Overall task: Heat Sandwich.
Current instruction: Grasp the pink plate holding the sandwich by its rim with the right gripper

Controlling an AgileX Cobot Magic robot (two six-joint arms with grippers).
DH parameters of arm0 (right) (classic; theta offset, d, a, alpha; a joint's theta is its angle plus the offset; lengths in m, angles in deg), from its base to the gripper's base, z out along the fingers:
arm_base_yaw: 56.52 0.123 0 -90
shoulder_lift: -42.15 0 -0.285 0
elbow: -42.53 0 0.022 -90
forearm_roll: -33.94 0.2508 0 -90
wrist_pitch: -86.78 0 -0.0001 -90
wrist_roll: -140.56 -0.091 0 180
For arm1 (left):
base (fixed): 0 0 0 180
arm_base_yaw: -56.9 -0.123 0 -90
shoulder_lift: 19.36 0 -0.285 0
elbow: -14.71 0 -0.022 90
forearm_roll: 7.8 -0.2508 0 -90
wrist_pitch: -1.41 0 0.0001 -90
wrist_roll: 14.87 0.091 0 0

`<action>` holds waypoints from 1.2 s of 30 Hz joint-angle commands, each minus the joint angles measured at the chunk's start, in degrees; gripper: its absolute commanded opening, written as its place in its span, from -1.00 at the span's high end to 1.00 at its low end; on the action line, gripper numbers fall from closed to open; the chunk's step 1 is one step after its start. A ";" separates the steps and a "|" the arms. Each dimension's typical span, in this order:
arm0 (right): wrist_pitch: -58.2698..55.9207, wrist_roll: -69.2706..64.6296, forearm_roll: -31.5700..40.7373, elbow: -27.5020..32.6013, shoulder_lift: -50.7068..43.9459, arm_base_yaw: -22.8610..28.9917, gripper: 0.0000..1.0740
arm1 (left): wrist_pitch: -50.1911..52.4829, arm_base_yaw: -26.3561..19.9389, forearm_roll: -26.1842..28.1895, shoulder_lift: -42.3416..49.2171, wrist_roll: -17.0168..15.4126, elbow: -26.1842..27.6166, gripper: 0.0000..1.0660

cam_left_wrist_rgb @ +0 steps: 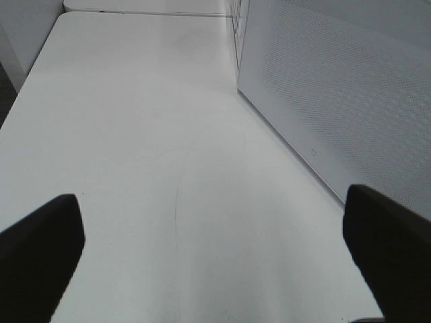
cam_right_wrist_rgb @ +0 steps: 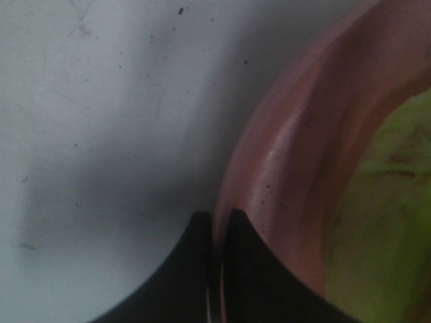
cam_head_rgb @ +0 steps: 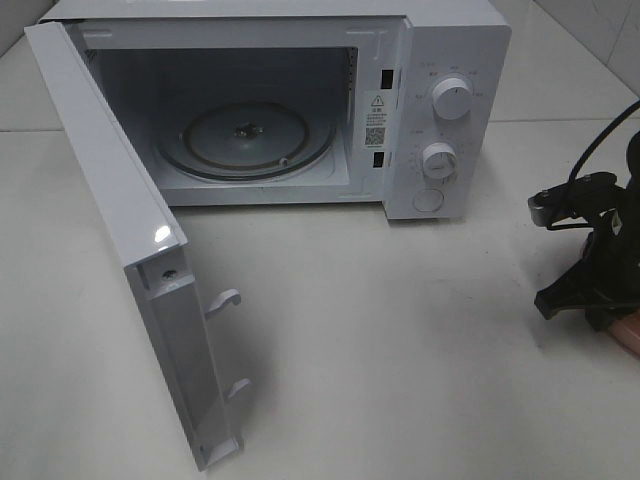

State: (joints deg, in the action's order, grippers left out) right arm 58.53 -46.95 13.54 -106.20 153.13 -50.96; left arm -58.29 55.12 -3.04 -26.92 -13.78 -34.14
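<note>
Closest, the left gripper (cam_left_wrist_rgb: 212, 202) hangs over the white table (cam_head_rgb: 400, 350), its two fingers (cam_left_wrist_rgb: 40, 256) spread wide. At the table's right edge, the right gripper (cam_right_wrist_rgb: 215, 219) is clenched on the rim of one pink plate (cam_right_wrist_rgb: 283, 148), which carries the one sandwich (cam_right_wrist_rgb: 384, 222), seen only as yellow-green filling. Beyond stands one microwave (cam_head_rgb: 455, 40), its door (cam_head_rgb: 110, 200) swung open, one glass turntable (cam_head_rgb: 250, 140) in its cavity, two knobs (cam_head_rgb: 452, 98) and one button (cam_head_rgb: 428, 200) on its panel.
</note>
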 commanded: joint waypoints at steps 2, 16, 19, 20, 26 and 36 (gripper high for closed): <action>-0.63 -0.40 -0.23 -0.11 0.11 0.00 1.00 | 0.34 -0.17 0.29 1.32 0.11 -0.06 -0.90; -5.39 -6.42 -6.65 -0.57 -1.49 2.01 1.00 | 0.34 -0.17 0.29 1.32 0.11 -0.06 -0.90; -7.68 -7.96 -7.79 -1.38 -2.29 2.01 1.00 | 0.34 -0.17 0.29 1.32 0.11 -0.06 -0.90; -8.02 -7.91 -7.79 -1.43 -2.64 2.01 1.00 | 0.34 -0.17 0.29 1.32 0.11 -0.06 -0.90; -10.14 -7.79 -7.51 -1.43 -4.35 2.01 1.00 | 0.34 -0.17 0.29 1.32 0.11 -0.06 -0.90; -15.99 -7.51 -7.73 -1.43 -8.48 7.05 0.99 | 0.34 -0.17 0.29 1.32 0.11 -0.06 -0.90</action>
State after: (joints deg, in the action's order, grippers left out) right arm 44.72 -54.51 7.12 -107.41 145.68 -44.43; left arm -58.29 55.12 -3.04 -26.92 -13.78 -34.14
